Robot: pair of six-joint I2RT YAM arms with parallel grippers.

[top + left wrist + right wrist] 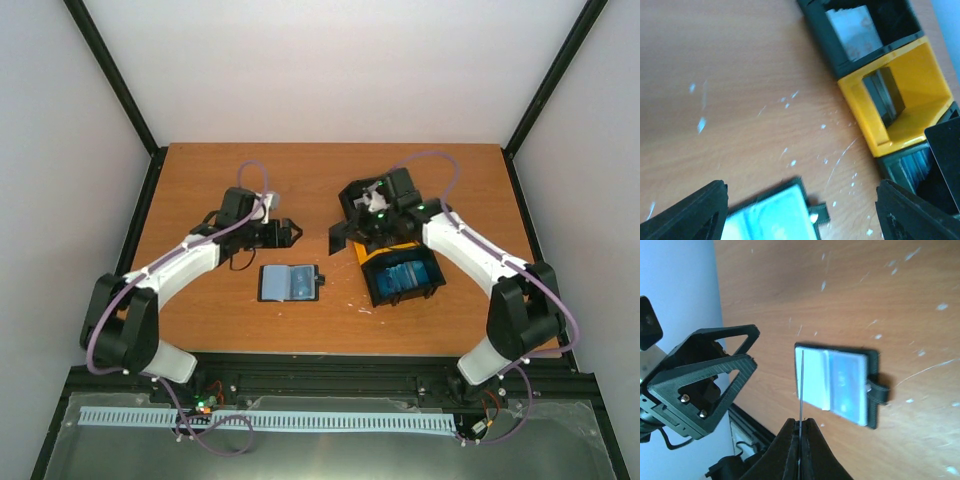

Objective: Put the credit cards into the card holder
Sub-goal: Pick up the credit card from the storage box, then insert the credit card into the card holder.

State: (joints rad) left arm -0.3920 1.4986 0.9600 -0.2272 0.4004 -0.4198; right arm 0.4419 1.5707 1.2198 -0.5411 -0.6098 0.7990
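Right gripper, jaws clenched on a thin, rigid credit card seen edge-on. Nearby, the black card holder lies open and flat on the wooden desk, glossy pale pockets up. Left gripper: jaws released, spread wide.

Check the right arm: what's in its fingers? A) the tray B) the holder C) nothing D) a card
D: in the right wrist view the right fingers are shut on a thin card seen edge-on, while the holder lies open, apart from them.
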